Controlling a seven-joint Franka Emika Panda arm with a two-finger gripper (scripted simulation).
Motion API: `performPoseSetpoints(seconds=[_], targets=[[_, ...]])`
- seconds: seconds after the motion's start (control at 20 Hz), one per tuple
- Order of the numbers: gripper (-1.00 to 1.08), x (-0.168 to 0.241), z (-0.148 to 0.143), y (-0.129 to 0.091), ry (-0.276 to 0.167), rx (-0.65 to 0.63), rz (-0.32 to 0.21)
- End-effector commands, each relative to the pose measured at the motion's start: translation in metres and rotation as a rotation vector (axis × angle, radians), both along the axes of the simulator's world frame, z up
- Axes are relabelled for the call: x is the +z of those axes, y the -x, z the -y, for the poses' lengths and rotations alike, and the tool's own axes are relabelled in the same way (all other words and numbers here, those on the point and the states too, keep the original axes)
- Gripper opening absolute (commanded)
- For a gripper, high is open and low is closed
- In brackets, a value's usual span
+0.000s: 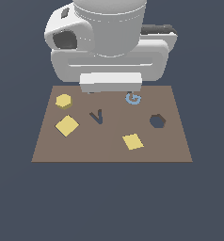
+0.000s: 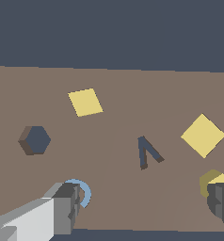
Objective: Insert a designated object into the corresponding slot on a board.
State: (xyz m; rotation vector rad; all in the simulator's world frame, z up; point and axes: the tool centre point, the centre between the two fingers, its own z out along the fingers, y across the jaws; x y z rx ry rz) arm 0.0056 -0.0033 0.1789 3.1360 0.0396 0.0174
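Note:
The yellow hexagonal block (image 1: pixel 63 101) lies on the brown board (image 1: pixel 109 151) near its far corner on the exterior view's left. The dark hexagonal slot (image 1: pixel 157 121) is on the exterior view's right. My gripper (image 1: pixel 110 92) hangs over the board's far edge, between the block and the blue G (image 1: pixel 133 98), open and empty. In the wrist view the gripper (image 2: pixel 142 207) is spread wide. One finger (image 2: pixel 62 209) covers part of the G (image 2: pixel 85 193), and the other finger (image 2: pixel 222 202) covers part of the block (image 2: pixel 210 180). The slot (image 2: pixel 36 140) lies apart from both.
A dark V-shaped recess (image 1: pixel 97 116) sits mid-board, and it also shows in the wrist view (image 2: pixel 147 151). Two flat yellow square tiles (image 1: pixel 67 125) (image 1: pixel 132 141) lie on the near half; the wrist view shows them too (image 2: pixel 203 135) (image 2: pixel 85 101). The arm's white body (image 1: pixel 109 42) looms above the far edge.

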Motion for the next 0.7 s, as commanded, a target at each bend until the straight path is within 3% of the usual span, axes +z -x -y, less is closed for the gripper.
performPoseSetpoints(seconds=[0.0,0.65], targets=[[1.0,0.0,0.0,0.0,0.0,0.0,0.0],[1.0,-0.011,0.01,0.014,0.0,0.094,-0.001]])
